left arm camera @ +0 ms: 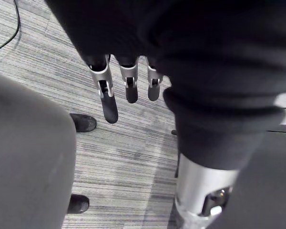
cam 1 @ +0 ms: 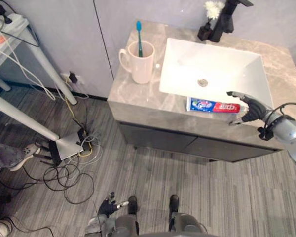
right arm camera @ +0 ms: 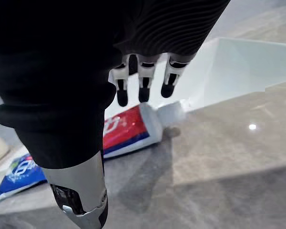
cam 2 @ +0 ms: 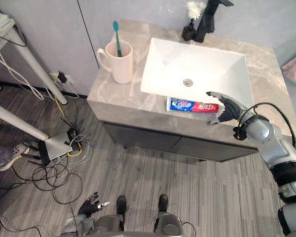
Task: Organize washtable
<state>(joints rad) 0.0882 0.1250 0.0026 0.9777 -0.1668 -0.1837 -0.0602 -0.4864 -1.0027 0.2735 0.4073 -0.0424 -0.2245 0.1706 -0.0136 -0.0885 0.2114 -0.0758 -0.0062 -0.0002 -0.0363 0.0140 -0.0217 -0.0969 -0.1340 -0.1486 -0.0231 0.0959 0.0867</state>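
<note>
Currently right hand [cam 1: 252, 109], fingers straight, just above cap end of toothpaste tube [cam 1: 213, 105] on countertop [cam 1: 138, 96]; left hand [cam 1: 108, 206] low, fingers relaxed.

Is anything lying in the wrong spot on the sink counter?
Yes. The red, white and blue toothpaste tube lies flat on the grey marble counter, along the front edge of the white basin, while the blue toothbrush stands tidily in the cream mug. The right hand is open near its cap end.
</note>
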